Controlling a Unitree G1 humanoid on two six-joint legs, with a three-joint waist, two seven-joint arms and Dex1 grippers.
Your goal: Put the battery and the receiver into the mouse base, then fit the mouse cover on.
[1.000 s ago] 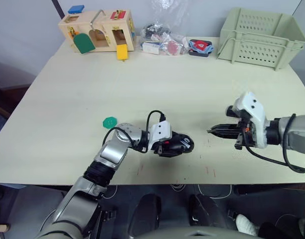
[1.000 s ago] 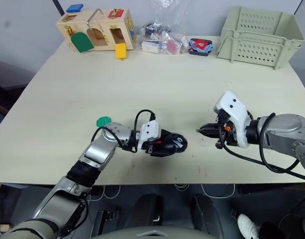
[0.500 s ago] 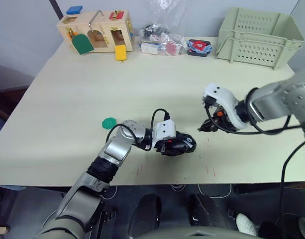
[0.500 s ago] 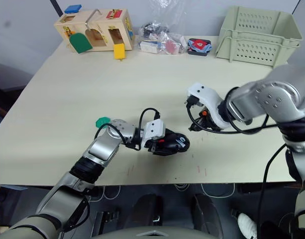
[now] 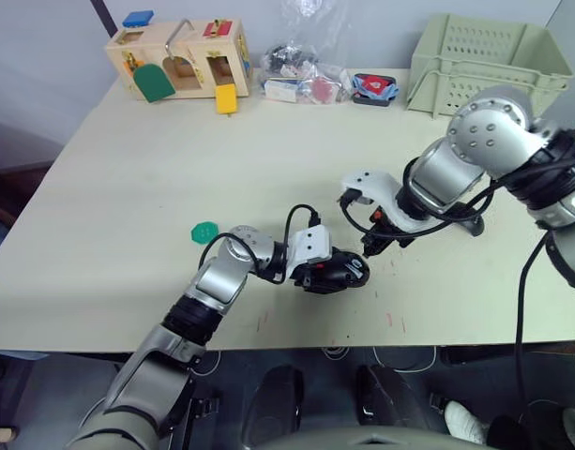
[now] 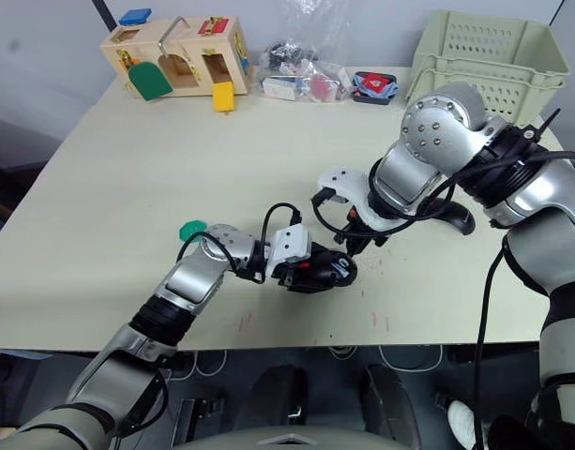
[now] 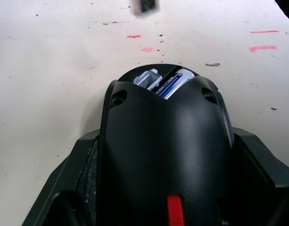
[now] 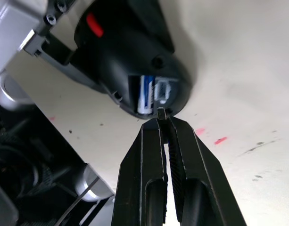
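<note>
The black mouse base (image 5: 336, 271) lies near the table's front edge, with my left gripper (image 5: 310, 267) shut on its sides. Its rear end is open. The blue-and-white battery (image 7: 175, 81) sits inside it beside a small white part (image 7: 147, 77). My right gripper (image 8: 161, 117) points at that open end from just off the base, its tips a finger's width away. It is shut on a tiny black piece, the receiver (image 8: 161, 112). The glossy black mouse cover (image 6: 458, 217) rests on the table behind my right arm, partly hidden.
A green disc (image 5: 205, 230) lies left of my left arm. Along the far edge stand a wooden latch box (image 5: 179, 58), bags of small parts (image 5: 301, 80), a red-and-blue item (image 5: 374, 87) and a pale green crate (image 5: 484, 61).
My right arm has swung in from the right, bringing its shut fingertips up to the open end of the mouse base. The left gripper and the base have stayed put.
</note>
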